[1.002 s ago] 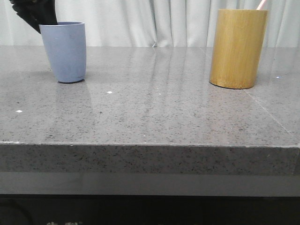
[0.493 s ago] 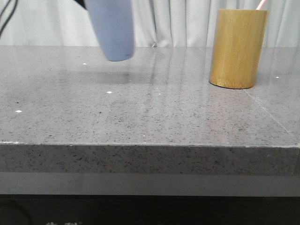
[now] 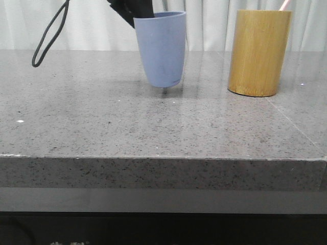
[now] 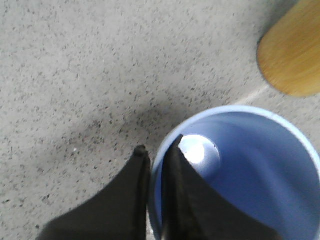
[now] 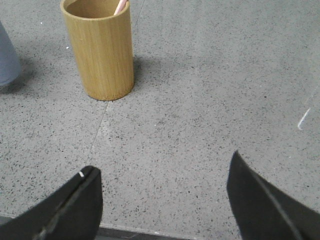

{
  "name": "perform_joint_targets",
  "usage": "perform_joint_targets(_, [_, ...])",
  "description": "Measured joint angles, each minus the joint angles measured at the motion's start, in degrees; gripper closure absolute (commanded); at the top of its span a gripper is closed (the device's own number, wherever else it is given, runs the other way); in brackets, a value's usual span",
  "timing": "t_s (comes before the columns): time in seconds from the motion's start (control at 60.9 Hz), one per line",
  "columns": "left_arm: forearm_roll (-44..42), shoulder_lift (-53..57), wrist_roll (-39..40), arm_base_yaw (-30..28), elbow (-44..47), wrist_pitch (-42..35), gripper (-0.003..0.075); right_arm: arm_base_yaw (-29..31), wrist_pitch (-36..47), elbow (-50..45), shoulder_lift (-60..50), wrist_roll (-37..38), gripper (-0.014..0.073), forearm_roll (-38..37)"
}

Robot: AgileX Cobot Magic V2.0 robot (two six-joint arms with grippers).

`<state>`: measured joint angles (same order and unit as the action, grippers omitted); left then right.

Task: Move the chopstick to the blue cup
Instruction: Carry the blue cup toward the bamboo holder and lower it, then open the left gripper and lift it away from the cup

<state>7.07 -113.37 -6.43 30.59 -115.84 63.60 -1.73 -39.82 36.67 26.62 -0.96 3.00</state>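
Left gripper, front view: the left gripper [image 3: 134, 11] is seen as a dark shape at the rear rim of the blue cup [image 3: 160, 48], with a black cable [image 3: 48, 34] looping down to its left.
Blue cup, front view: the cup is held slightly tilted, near the middle of the grey stone table [image 3: 153, 122], its base at or just above the surface; contact cannot be told.
Bamboo holder, front view: the bamboo holder [image 3: 259, 52] is stood upright to the right of the cup, well apart from it.
Chopstick, front view: the pink tip of the chopstick [image 3: 285, 4] is seen above the holder's rim at its right side.
Left gripper, left wrist view: the rim of the blue cup [image 4: 235, 170] is clamped by the left gripper [image 4: 156, 152], one finger [image 4: 135, 172] outside the wall and the other inside.
Cup interior, left wrist view: a bright reflection is seen at the bottom; a part of the bamboo holder [image 4: 292, 55] is seen near the cup.
Right gripper, right wrist view: the fingers of the right gripper [image 5: 162, 172] are spread wide with nothing between them, above bare table.
Holder and chopstick, right wrist view: the bamboo holder [image 5: 99, 47] is stood beyond the fingers, with the chopstick [image 5: 120, 6] leaning inside against its rim.
Blue cup, right wrist view: an edge of the blue cup [image 5: 7, 62] is seen apart from the holder.
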Motion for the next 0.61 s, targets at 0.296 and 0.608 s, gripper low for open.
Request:
perform_joint_targets(0.296, [-1.05,-0.85,0.0,0.0,0.0,1.12,0.0718,0.0,-0.61,0.0,0.0,0.0,0.0055,0.0])
perform_joint_targets(0.608, [-0.72,-1.42,0.0,0.0,-0.28,1.02,0.0305,0.0,-0.69,0.0,0.0,0.0,0.0055,0.0])
